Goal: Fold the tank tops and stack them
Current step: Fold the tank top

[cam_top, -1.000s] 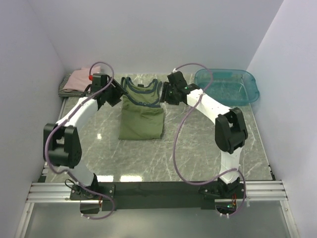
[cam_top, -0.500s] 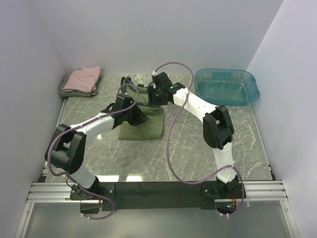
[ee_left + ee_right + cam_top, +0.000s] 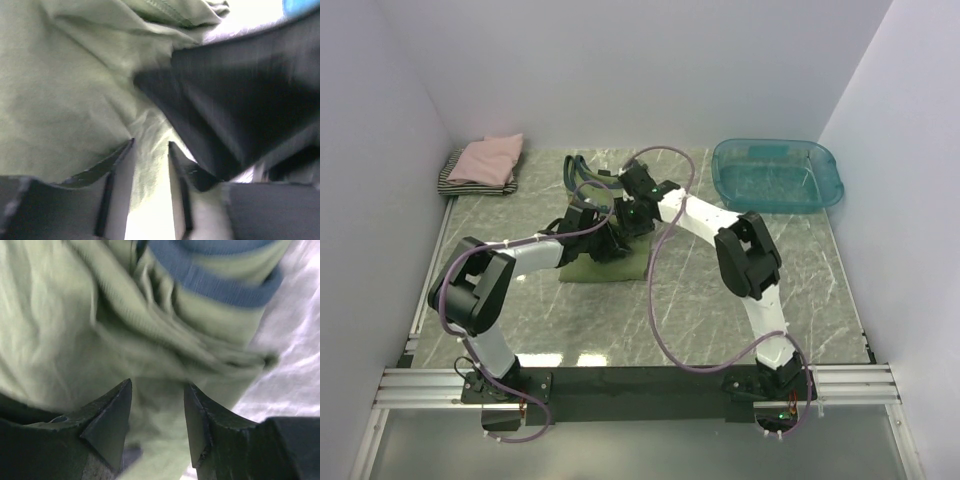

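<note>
Top view: the olive tank top (image 3: 625, 268) lies mid-desk (image 3: 720, 290), towards the far edge. The left pincer (image 3: 604, 240) and right pincer (image 3: 631, 216) meet over it. Folded tops (image 3: 485, 165) sit in the far-left corner, the teal tub (image 3: 777, 172) far-right.
Left wrist view: pincer narrow, olive cloth beyond its fingers (image 3: 120, 172).
Right wrist view: pincer part open above a bunched fold beside the navy trim (image 3: 220, 285).
</note>
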